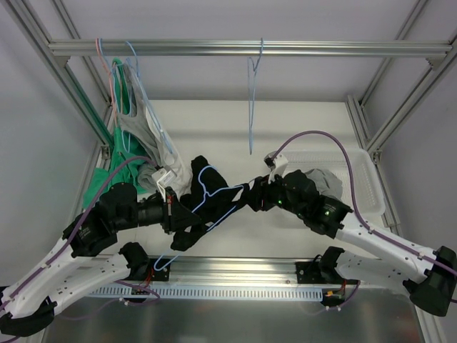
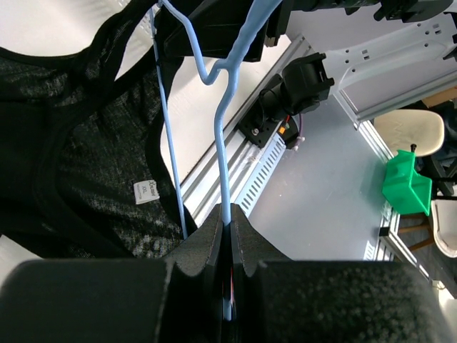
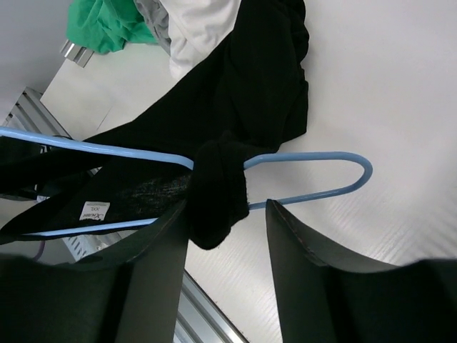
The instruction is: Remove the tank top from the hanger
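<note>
The left gripper (image 2: 228,227) is clamped on the light-blue wire hanger (image 2: 221,150). The black mesh tank top (image 2: 78,143) drapes from it above the white table (image 3: 371,86); it is likely light, limp and clingy. The right gripper (image 3: 228,214) has its jaws apart astride the bunched strap (image 3: 218,189), probably the best hold.

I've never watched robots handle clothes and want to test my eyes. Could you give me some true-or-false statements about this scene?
1. The left gripper is clamped on the blue hanger. True.
2. The black tank top is fully off that hanger. False: a bunched strap is wrapped round the hanger's arm.
3. The right gripper is shut tight on fabric. False: its jaws stand apart on either side of the strap.
4. An empty hanger hangs from the rail. True.
</note>
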Robot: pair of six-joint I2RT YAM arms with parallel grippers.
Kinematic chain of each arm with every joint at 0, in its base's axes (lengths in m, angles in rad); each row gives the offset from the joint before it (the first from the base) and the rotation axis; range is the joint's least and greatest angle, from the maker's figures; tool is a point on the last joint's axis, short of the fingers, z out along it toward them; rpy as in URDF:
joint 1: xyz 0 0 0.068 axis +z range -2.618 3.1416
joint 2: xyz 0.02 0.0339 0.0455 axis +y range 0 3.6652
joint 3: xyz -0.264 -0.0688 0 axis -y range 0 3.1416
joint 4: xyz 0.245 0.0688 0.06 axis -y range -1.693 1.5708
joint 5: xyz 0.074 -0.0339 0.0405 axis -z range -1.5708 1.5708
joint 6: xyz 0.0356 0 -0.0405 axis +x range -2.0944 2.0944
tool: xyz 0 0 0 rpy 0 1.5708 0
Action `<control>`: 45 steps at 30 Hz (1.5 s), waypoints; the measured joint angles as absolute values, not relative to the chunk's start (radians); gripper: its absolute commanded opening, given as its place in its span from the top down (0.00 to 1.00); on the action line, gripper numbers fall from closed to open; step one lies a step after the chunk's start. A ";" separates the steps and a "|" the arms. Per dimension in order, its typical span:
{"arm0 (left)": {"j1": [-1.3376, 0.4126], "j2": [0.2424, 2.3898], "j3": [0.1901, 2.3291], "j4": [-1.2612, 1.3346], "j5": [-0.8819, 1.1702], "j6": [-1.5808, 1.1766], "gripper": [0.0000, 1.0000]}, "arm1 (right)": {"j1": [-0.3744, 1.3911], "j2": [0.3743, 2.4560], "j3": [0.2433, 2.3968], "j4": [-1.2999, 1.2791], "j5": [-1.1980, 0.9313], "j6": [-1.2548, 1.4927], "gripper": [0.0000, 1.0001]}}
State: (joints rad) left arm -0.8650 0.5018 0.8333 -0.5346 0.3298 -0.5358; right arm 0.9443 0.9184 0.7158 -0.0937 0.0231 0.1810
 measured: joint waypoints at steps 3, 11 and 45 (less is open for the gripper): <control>-0.865 0.514 0.835 -0.527 0.333 -0.537 1.00 | 0.945 0.920 0.716 -0.080 0.026 0.181 0.57; -0.865 0.517 0.835 -0.506 0.335 -0.541 1.00 | 0.945 0.953 0.716 -0.012 0.019 0.173 1.00; -0.865 0.490 0.958 -0.419 0.191 -0.347 1.00 | 0.711 0.792 0.778 -0.173 -0.260 0.114 1.00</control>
State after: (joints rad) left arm -0.8650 0.4896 0.9577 -0.4191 0.1905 -0.3466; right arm 0.7109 0.7918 0.7776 -0.1734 -0.2604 0.1143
